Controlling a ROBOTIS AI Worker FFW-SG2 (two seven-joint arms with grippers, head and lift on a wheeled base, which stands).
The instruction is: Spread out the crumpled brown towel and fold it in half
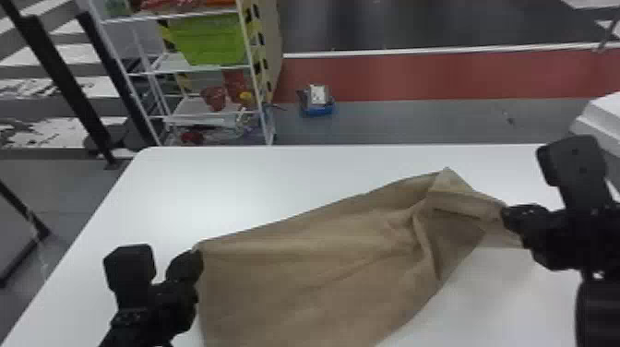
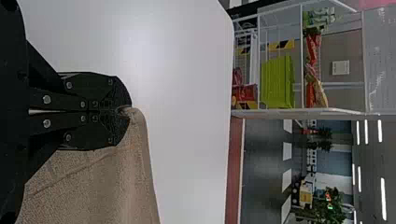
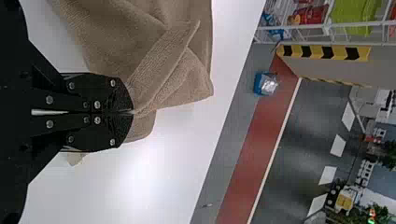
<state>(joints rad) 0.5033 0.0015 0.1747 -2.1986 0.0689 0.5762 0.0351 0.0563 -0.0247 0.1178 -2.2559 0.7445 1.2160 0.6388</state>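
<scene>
jaws of the left gripper (image 1: 194, 256), lower left, and right gripper (image 1: 508, 218), at right, clamp a likely light, floppy towel (image 1: 313, 272), best held by corners.

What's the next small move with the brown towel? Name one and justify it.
Probably ease the right gripper outward, away from the left gripper. Both are shut on the brown towel, which looks fairly smooth near the left one but is folded over itself beside the right; a light pull might open those folds.
</scene>
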